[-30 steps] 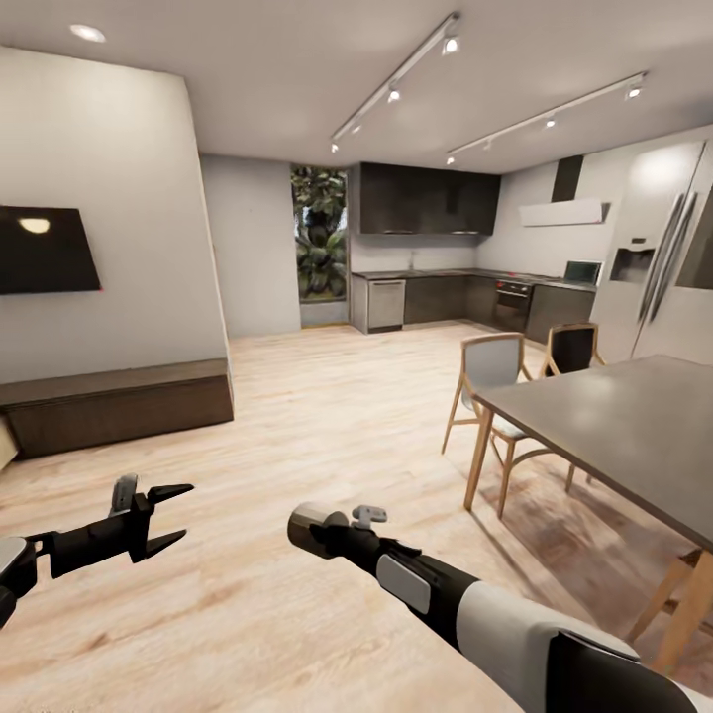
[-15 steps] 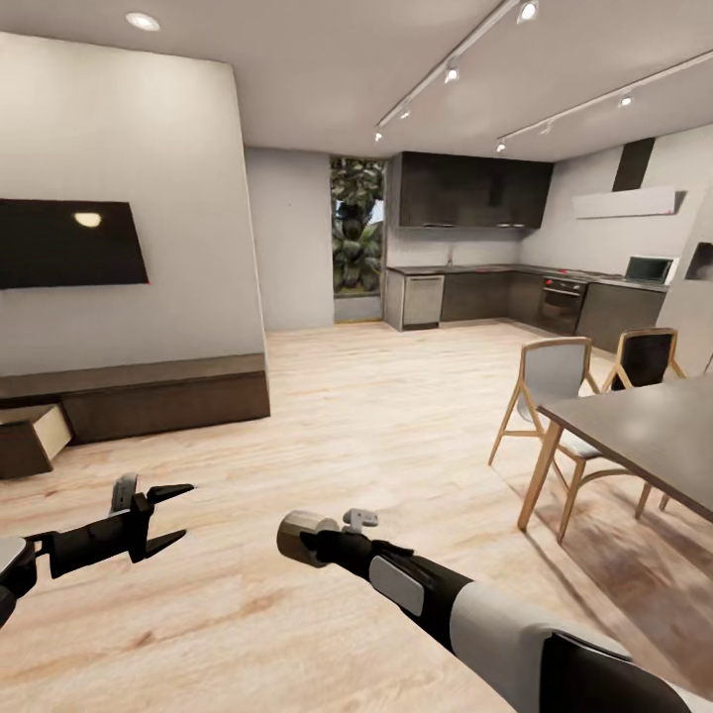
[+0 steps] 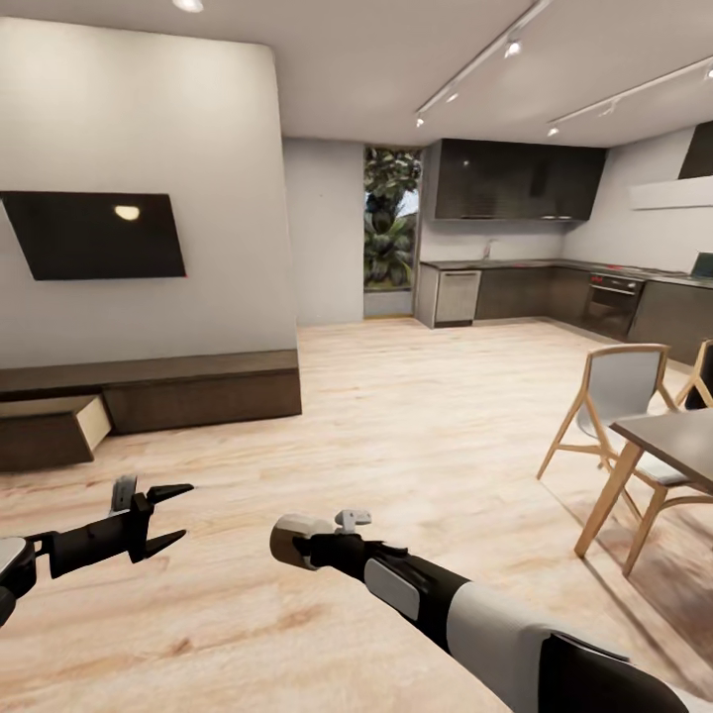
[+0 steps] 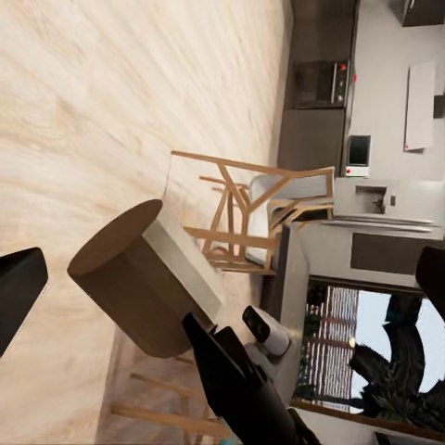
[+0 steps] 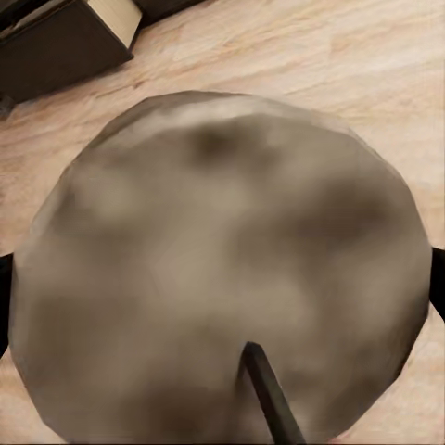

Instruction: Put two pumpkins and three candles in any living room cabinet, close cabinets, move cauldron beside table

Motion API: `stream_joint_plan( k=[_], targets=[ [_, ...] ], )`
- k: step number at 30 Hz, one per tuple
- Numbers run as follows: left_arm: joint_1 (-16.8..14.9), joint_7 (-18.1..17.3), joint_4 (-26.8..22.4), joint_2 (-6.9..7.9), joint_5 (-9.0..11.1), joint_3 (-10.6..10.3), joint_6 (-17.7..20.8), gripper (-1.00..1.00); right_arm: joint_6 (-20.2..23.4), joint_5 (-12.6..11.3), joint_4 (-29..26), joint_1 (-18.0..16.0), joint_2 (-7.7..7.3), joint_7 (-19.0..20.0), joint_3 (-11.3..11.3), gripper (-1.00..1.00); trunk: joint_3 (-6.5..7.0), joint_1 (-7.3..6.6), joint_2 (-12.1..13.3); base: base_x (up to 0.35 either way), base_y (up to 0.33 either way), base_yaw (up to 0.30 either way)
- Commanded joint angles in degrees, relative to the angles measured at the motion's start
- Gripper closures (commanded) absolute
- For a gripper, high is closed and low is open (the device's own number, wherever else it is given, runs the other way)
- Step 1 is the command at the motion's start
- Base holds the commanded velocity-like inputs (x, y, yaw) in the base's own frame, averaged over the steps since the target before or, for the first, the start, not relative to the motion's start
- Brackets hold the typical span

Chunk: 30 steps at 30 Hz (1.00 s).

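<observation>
My right gripper (image 3: 315, 541) is shut on a pale beige-grey candle (image 3: 293, 540), held low over the wooden floor. The right wrist view looks onto the candle's round flat top (image 5: 222, 287) with its dark wick (image 5: 266, 394). To its left my left gripper (image 3: 166, 517) is open and holds nothing; its wrist view shows the candle (image 4: 139, 278) from the side. The long dark brown cabinet (image 3: 198, 391) runs along the left wall, and one drawer (image 3: 50, 432) at its left stands pulled out, pale inside. The same drawer (image 5: 65, 37) appears beyond the candle.
A black TV (image 3: 99, 235) hangs above the cabinet. A dark dining table (image 3: 673, 436) with wooden chairs (image 3: 619, 391) stands at the right. Dark kitchen units (image 3: 555, 292) line the far wall. Light wood floor (image 3: 416, 426) stretches between me and the cabinet.
The camera has turned left: the cabinet and its open drawer have come further into view, and the dining table has slid toward the right edge. Both arms keep their pose.
</observation>
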Motion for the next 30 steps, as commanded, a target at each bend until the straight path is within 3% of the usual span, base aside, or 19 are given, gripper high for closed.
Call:
stream_joint_plan(
  k=[1, 19, 30],
  targets=[
    [0.0, 0.3, 0.0, 0.05, 0.5, -0.1, 0.0, -1.0, -0.1, -0.6, 0.0, -0.1, 0.0, 0.2, 0.2, 1.0, -0.14, 0.02, 0.0, 0.259, 0.236, 0.155],
    [0.0, 0.3, 0.0, -0.03, 0.5, -0.1, 0.0, -1.0, -0.8, -0.7, 0.0, -0.1, -0.01, 0.2, 0.2, 1.0, -1.54, 0.02, 0.0, 0.259, 0.24, 0.144],
    [0.0, 0.3, 0.0, 0.03, 0.5, -0.1, 0.0, -1.0, -2.3, -0.6, -0.1, -0.1, -0.01, 0.3, 0.2, 1.0, -1.84, 0.02, 0.0, 0.259, 0.241, 0.021]
  ],
)
